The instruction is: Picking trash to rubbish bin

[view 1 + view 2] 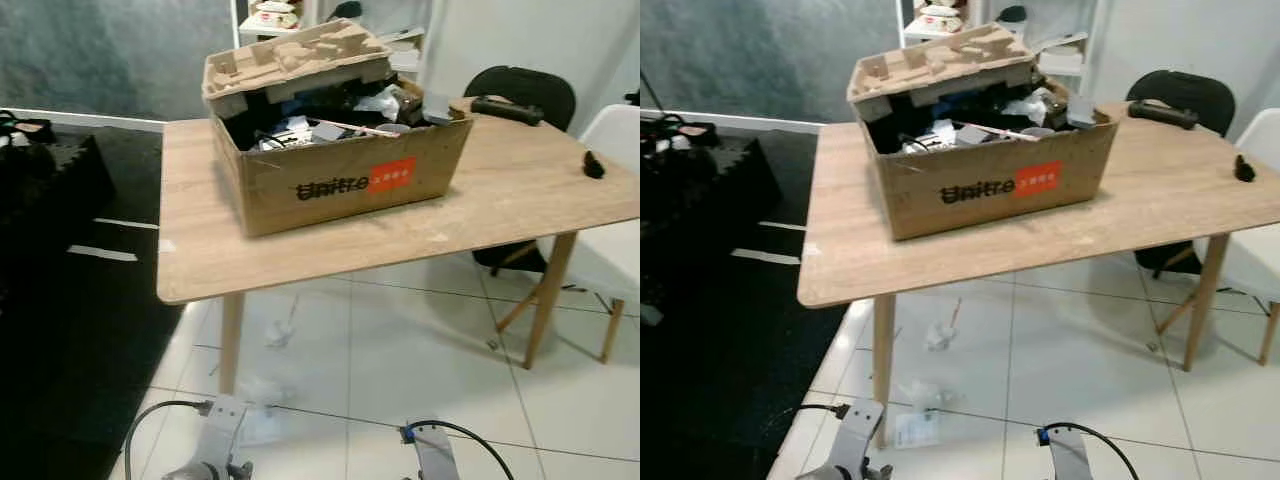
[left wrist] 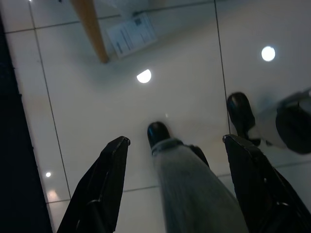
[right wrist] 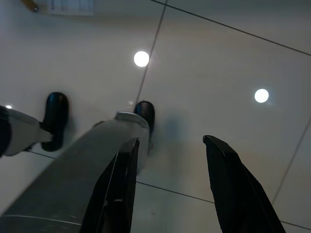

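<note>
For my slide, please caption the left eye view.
Cardboard box on wooden table; crumpled trash on the floor beneath.

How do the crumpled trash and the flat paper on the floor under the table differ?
The crumpled trash is balled up and stands off the tiles; the flat paper lies flat with print on it. The crumpled trash sits further under the table; the flat paper lies nearer the robot, beside the table leg. Both are whitish and lie on the tiles.

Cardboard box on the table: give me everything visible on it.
The cardboard box is brown corrugated card, open-topped, with black lettering and a red label on its front. It sits upright, angled, on the wooden table. It is packed with dark and white clutter, and a moulded pulp tray rests tilted across its left rear top. No gripper touches it.
</note>
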`<state>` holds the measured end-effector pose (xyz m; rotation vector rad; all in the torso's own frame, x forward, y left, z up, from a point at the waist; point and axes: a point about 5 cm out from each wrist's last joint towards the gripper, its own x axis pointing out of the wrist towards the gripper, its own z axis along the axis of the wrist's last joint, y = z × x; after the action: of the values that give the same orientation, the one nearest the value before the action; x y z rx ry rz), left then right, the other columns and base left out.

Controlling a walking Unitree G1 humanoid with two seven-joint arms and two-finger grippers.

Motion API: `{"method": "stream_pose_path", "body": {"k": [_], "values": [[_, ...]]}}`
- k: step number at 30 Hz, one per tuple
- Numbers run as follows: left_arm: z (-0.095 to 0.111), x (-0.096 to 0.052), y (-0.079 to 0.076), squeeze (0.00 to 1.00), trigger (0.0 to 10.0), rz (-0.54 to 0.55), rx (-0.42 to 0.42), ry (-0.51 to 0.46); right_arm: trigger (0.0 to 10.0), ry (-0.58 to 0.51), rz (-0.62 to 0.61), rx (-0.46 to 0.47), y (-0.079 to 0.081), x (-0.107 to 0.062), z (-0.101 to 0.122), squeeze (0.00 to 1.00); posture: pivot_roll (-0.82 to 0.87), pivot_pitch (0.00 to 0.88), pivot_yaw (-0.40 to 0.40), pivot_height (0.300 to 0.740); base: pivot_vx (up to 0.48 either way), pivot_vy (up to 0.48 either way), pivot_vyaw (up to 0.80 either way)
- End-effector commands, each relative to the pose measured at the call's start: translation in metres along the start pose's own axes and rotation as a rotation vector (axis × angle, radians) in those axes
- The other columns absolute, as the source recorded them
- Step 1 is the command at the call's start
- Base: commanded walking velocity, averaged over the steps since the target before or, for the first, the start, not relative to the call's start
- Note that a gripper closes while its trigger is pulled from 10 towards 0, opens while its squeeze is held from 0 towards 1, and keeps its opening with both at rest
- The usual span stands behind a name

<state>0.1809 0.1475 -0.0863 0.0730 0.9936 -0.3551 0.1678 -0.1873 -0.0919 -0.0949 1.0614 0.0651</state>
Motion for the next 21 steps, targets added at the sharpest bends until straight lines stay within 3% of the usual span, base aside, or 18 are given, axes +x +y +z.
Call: {"method": "stream_pose_path", "body": {"k": [1,10,21], "values": [[-0.008,-0.001,-0.002,0.0,10.0,-0.009,0.015,0.029,10.0,-0.004,0.002,0.027,0.002,0.001,0.003,0.0,0.0,0.0,-0.005,0.74,0.0,0.0,0.0],[-0.026,-0.005,-0.001,0.0,10.0,0.013,-0.039,0.062,10.0,-0.037,0.009,-0.002,0.001,0.002,0.018,0.0,0.01,0.0,-0.018,0.74,0.0,0.0,0.0],[-0.023,-0.005,0.002,0.0,10.0,0.019,-0.04,0.054,10.0,-0.045,0.013,-0.013,0.005,0.003,0.023,0.0,0.02,0.0,-0.015,0.74,0.0,0.0,0.0]]}}
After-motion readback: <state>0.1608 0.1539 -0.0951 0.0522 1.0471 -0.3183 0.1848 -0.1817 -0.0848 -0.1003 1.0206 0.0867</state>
